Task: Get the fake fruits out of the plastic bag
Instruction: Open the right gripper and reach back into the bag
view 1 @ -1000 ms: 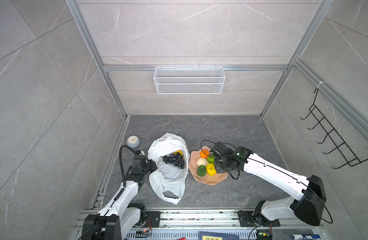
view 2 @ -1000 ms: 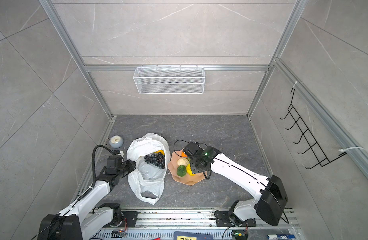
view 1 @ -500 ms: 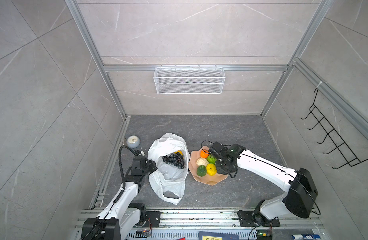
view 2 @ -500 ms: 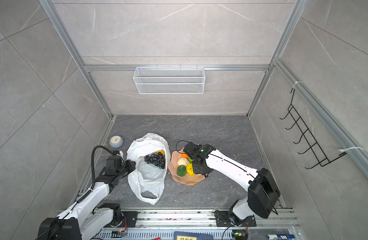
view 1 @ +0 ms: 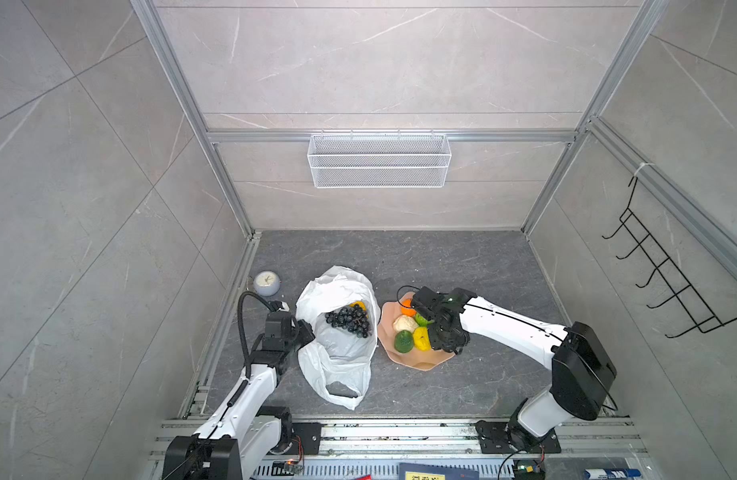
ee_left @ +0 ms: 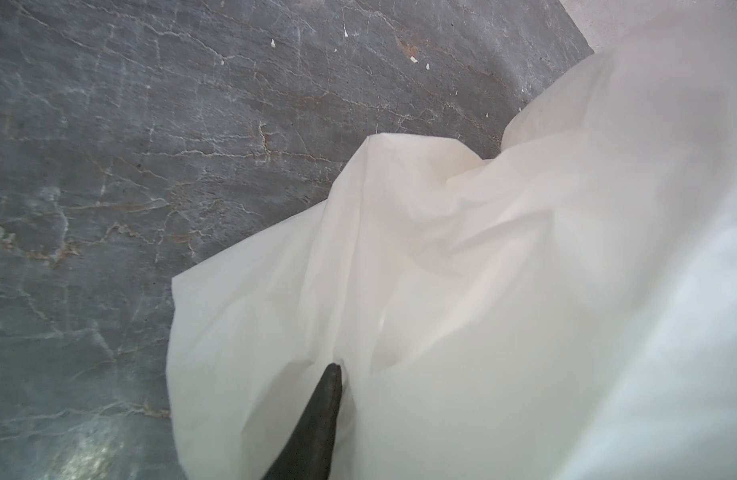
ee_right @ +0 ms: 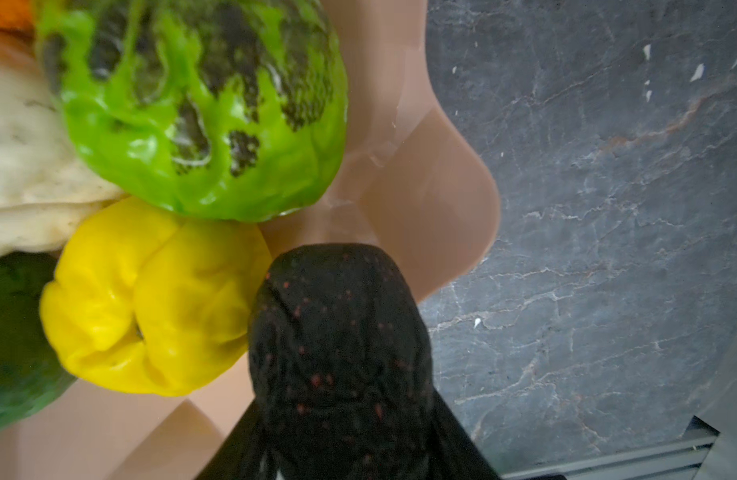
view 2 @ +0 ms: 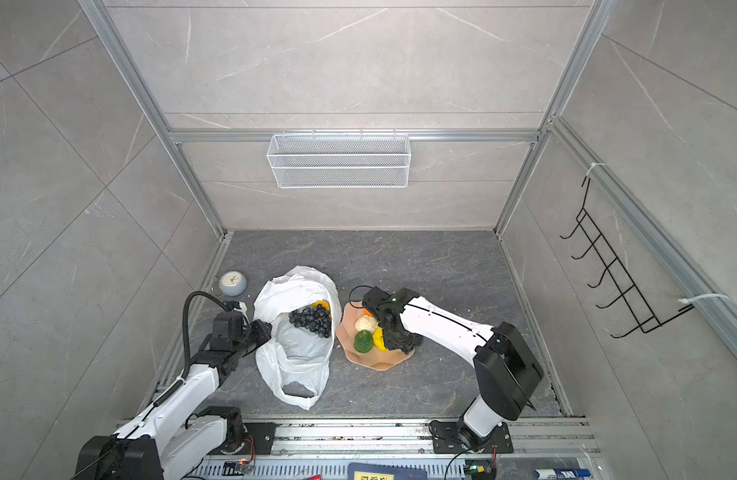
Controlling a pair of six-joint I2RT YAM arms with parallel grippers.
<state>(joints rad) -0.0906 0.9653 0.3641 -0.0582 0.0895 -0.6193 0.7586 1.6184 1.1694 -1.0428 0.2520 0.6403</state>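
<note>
The white plastic bag [view 1: 337, 353] lies open on the grey floor in both top views. A dark grape bunch [view 1: 350, 321] and a yellow-orange piece [view 1: 358, 305] show in its mouth. My left gripper [view 1: 305, 332] is shut on the bag's left edge; the left wrist view shows one black finger [ee_left: 323, 415] wrapped in the bag [ee_left: 483, 291]. My right gripper [view 1: 443, 337] is shut on a dark brown fruit [ee_right: 337, 332] low over the pink plate [view 1: 425, 362]. On the plate lie orange [view 1: 407, 309], cream [view 1: 404, 323], bright green [ee_right: 200, 108], yellow [ee_right: 150, 299] and dark green [view 1: 403, 341] fruits.
A small round clock [view 1: 267, 283] stands by the left wall behind my left arm. A white wire-mesh basket [view 1: 379, 160] hangs on the back wall and a black hook rack [view 1: 665, 282] on the right wall. A metal rail [view 1: 400, 432] runs along the front.
My right arm's elbow has swung in toward the middle and its gripper has turned down over the plate's near right side. The left arm and the bag have stayed put.
</note>
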